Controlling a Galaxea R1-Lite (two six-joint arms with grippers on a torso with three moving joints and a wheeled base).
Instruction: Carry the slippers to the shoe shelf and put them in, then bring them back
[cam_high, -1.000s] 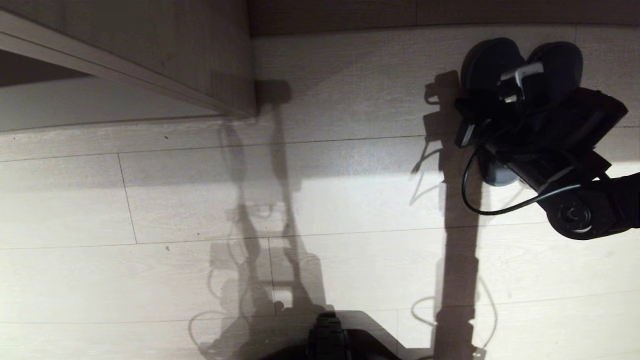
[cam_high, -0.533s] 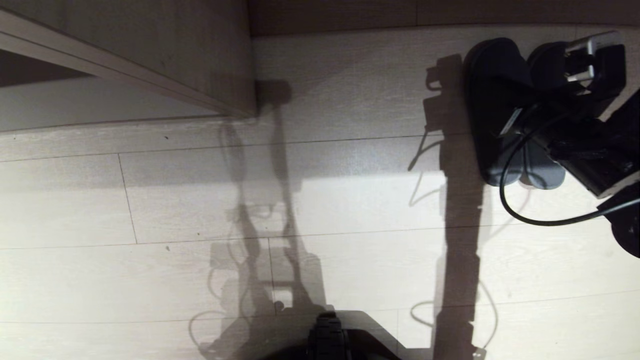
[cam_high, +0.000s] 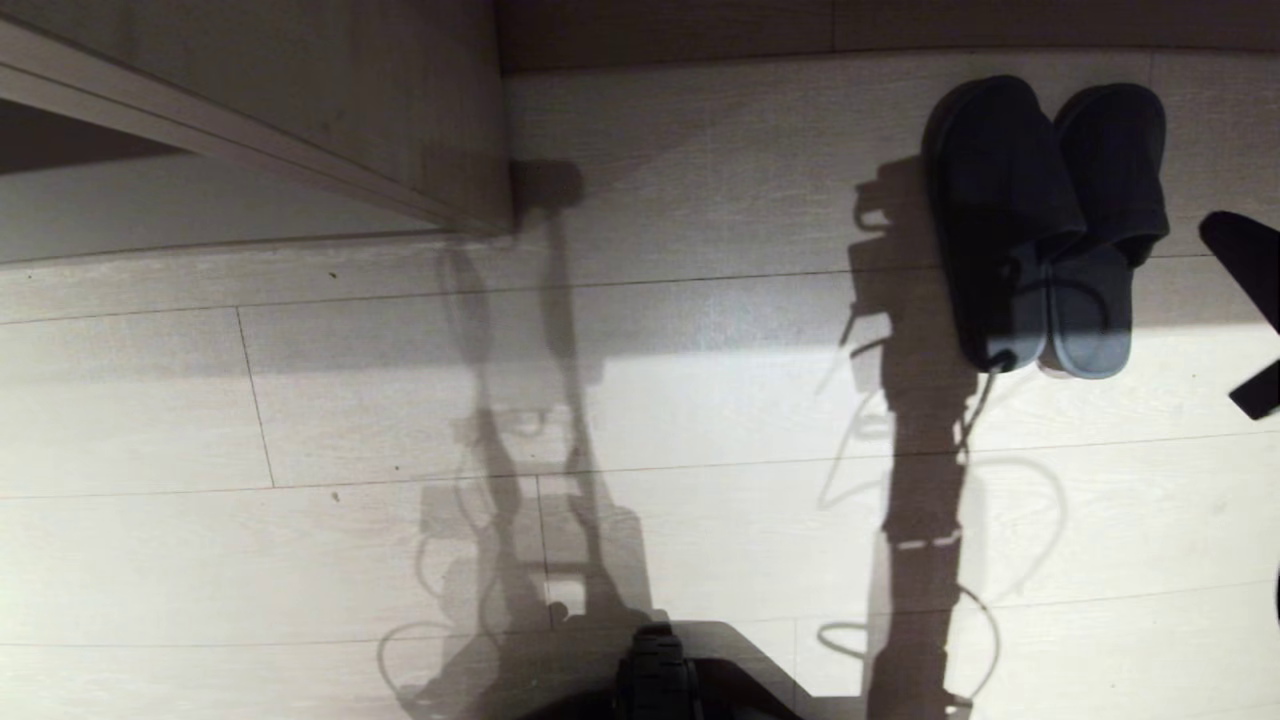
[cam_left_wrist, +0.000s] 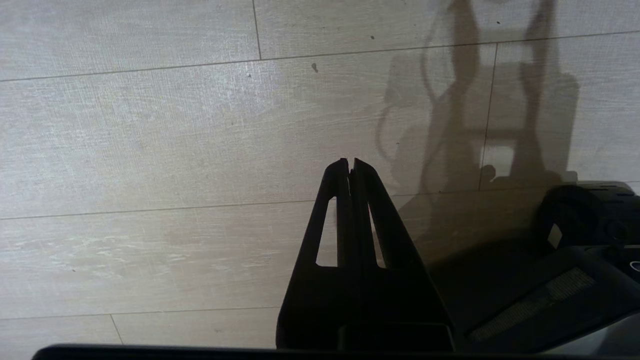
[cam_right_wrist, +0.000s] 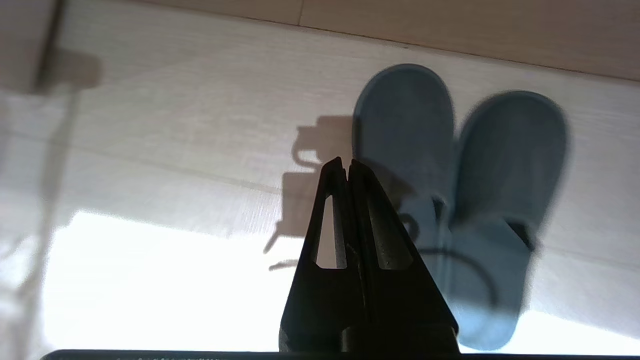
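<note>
Head view: slippers (cam_high: 1048, 215) lie together on floor (cam_high: 640, 420).

The left gripper (cam_left_wrist: 350, 162) points out over a pale wood-grain plank floor (cam_left_wrist: 150, 130), its two dark tapered fingers (cam_left_wrist: 385, 225) pressed together with only a hairline slit between the tips and nothing held in them. Past the fingertips and off to one side, thin shadows (cam_left_wrist: 465, 100) of the robot's arms and looping cables fall across the boards, crossing a seam between planks. Beside the base of the fingers, on that same side, sits a dark part of the robot's base (cam_left_wrist: 590, 220), with shade spreading from it to the gripper's foot.
</note>
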